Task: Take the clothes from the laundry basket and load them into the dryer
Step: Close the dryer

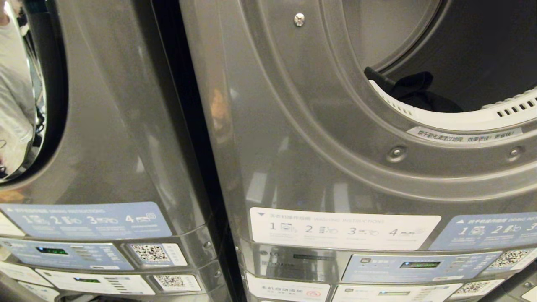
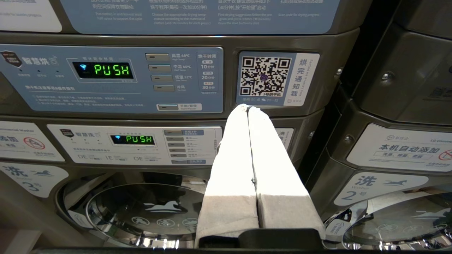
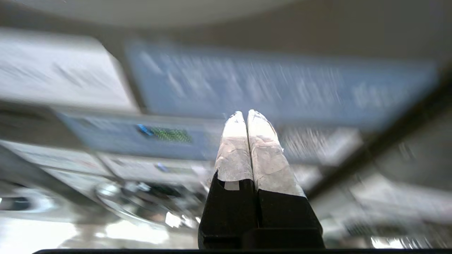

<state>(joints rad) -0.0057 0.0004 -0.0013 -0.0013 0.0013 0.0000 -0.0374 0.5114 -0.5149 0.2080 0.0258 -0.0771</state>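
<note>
The grey dryer [image 1: 319, 126] fills the head view, its round door opening at the upper right. Dark clothes [image 1: 413, 90] lie inside the drum, just behind the white rim [image 1: 461, 119]. The laundry basket is out of view. Neither arm shows in the head view. My right gripper [image 3: 246, 113] is shut with nothing between its taped fingers, and it points at a blurred machine front with blue panels. My left gripper [image 2: 247, 108] is shut and empty too, parked in front of a control panel.
A second grey machine [image 1: 105, 126] stands to the left, with a dark gap [image 1: 184, 105] between the two. Instruction labels [image 1: 344, 228] and control panels [image 1: 419, 266] run along the bottom. In the left wrist view a display [image 2: 102, 70] reads PUSH, above a round glass door [image 2: 141, 211].
</note>
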